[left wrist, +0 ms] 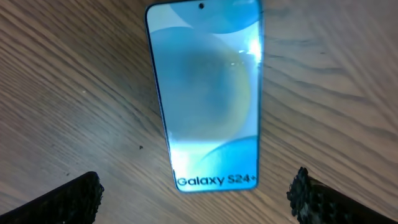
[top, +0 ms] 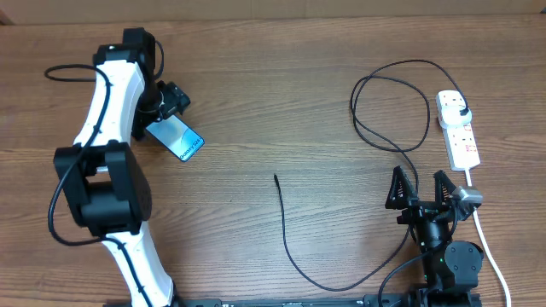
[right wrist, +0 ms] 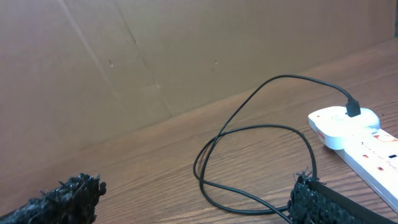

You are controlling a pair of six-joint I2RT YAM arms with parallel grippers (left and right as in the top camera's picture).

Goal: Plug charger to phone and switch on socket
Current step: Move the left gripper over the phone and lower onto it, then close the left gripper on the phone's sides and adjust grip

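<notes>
- Currently: left gripper (left wrist: 196, 191) spread over phone (left wrist: 208, 93), flat on desk (top: 256, 85), Galaxy end nearest its fingers; grasp pending.
- Charger (top: 294, 247) tip loose, left of right gripper (top: 420, 189), which is spread and empty.
- Socket (top: 458, 128) just beyond it; next, probably: close squarely on phone edges.

Even, soft lighting; glare on the phone (left wrist: 208, 93) screen, wrist views slightly blurred.
</notes>
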